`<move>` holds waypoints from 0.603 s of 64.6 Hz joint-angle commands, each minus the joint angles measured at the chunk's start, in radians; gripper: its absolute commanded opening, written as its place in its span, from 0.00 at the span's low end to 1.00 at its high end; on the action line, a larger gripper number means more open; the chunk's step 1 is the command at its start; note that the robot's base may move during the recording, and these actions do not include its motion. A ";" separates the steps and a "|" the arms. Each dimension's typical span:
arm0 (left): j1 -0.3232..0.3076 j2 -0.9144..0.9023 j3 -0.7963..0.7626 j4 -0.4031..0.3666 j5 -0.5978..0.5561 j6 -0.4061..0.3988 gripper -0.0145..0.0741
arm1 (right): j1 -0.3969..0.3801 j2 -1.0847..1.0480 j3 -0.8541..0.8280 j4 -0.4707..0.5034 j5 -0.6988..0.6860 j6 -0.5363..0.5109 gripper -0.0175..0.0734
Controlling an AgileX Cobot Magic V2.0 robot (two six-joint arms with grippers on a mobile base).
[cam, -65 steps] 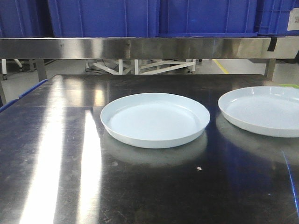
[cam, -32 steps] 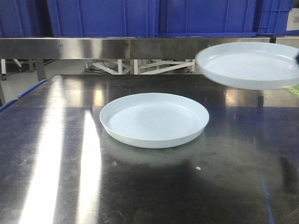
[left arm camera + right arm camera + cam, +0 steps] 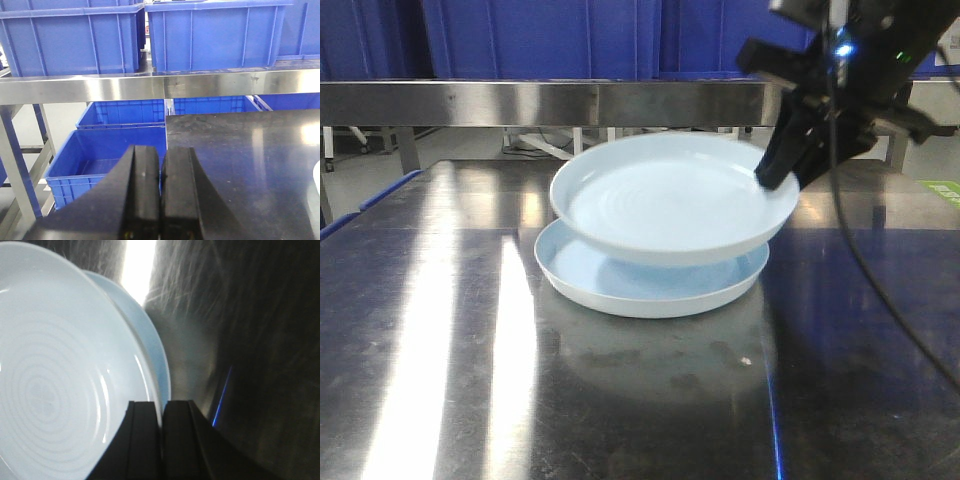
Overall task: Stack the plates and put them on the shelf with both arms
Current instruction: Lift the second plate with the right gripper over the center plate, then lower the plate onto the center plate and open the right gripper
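The right claw [image 3: 778,172] is now in view, and the glossy pale blue-white round plate [image 3: 665,205] it grips now hangs over the second plate [image 3: 610,287].

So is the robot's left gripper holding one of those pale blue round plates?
No, the left wrist view shows the black left gripper closed with nothing between its fingers.

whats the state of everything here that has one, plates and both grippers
upper pale blue-white round glossy plate: in the air, slightly tilted, over the other plate, not nested in it
lower pale blue-white round plate: flat on the dark steel table, nothing in it
right black two-finger gripper: shut on the upper plate's rim
left black two-finger gripper: shut, holding nothing
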 commanded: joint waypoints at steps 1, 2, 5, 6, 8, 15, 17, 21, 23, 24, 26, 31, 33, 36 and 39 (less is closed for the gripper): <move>0.001 0.006 -0.028 -0.003 -0.086 -0.003 0.26 | 0.017 -0.025 -0.034 0.030 -0.029 0.007 0.26; 0.001 0.006 -0.028 -0.003 -0.086 -0.003 0.26 | 0.018 -0.022 -0.034 0.030 -0.029 0.007 0.26; 0.001 0.006 -0.028 -0.003 -0.086 -0.003 0.26 | 0.020 -0.017 -0.034 0.030 -0.034 0.007 0.26; 0.001 0.006 -0.028 -0.003 -0.086 -0.003 0.26 | 0.021 -0.016 -0.034 0.030 -0.039 0.007 0.26; 0.001 0.006 -0.028 -0.003 -0.086 -0.003 0.26 | 0.022 -0.015 -0.034 0.030 -0.048 0.007 0.26; 0.001 0.006 -0.028 -0.003 -0.086 -0.003 0.26 | 0.022 -0.013 -0.034 0.030 -0.067 0.007 0.28; 0.001 0.006 -0.028 -0.003 -0.086 -0.003 0.26 | 0.022 -0.013 -0.034 0.029 -0.066 0.007 0.31; 0.001 0.006 -0.028 -0.003 -0.086 -0.003 0.26 | 0.022 -0.010 -0.034 0.024 -0.057 0.007 0.40; 0.001 0.006 -0.028 -0.003 -0.086 -0.003 0.26 | 0.022 -0.008 -0.034 0.023 -0.052 0.007 0.44; 0.001 0.006 -0.028 -0.003 -0.086 -0.003 0.26 | 0.022 -0.007 -0.034 0.022 -0.050 0.007 0.46; 0.001 0.006 -0.028 -0.003 -0.086 -0.003 0.26 | 0.023 -0.006 -0.034 0.020 -0.046 0.007 0.51; 0.001 0.006 -0.028 -0.003 -0.086 -0.003 0.26 | 0.024 -0.004 -0.033 0.006 -0.041 0.007 0.58; 0.001 0.006 -0.028 -0.003 -0.086 -0.003 0.26 | 0.024 -0.004 -0.033 -0.006 -0.039 0.007 0.59; 0.001 0.006 -0.028 -0.003 -0.086 -0.003 0.26 | 0.024 -0.004 -0.033 -0.018 -0.038 0.007 0.59; 0.001 0.006 -0.028 -0.003 -0.086 -0.003 0.26 | 0.024 -0.004 -0.033 -0.020 -0.038 0.007 0.59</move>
